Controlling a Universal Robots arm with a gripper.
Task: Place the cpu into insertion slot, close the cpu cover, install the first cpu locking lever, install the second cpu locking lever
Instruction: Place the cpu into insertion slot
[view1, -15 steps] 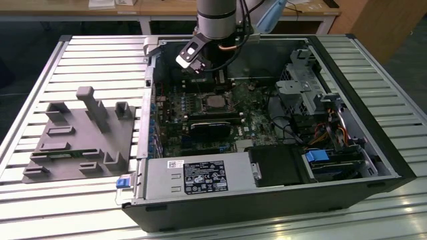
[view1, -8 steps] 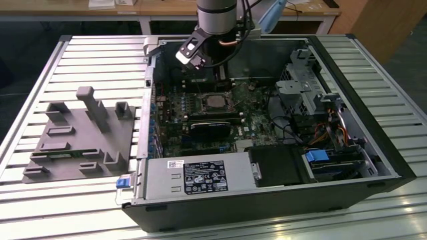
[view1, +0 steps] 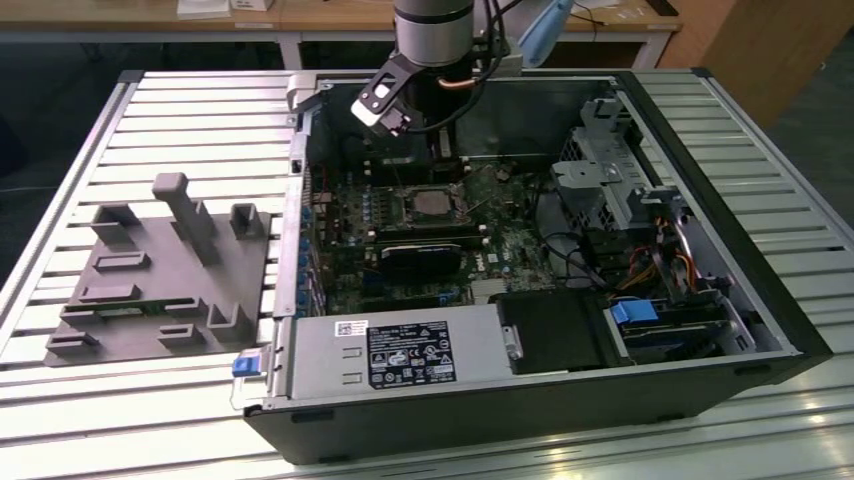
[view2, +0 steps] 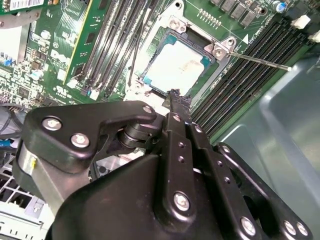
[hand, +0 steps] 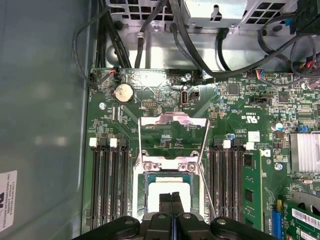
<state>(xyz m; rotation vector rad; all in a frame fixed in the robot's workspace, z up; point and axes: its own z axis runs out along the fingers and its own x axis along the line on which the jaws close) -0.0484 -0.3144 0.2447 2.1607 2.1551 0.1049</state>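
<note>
Okay, the cpu is down in the insertion slot, silvery top showing and sitting flat as far as I can judge. So I call the placing step done and the cover step the one in hand.

The cpu cover stands flipped open on its hinge, with green board visible through its window. My gripper has its fingers pressed together with nothing between them. The tips are over the cpu's near edge, and I can't tell whether they touch it.

To my eye, closing calls for getting behind the cover's far bar and swinging it down over the chip without dragging across the metal top.

Room is tight:
- **Memory slots:** the long black memory slots flank the socket on both sides.
- **Lever:** a thin locking lever pokes out beside the hinge, an easy thing to snag.
- **Cables:** black cables loop beyond the cover.
- **Case wall:** the grey case wall runs close alongside.

The clearest approach looks to be from above.
</note>
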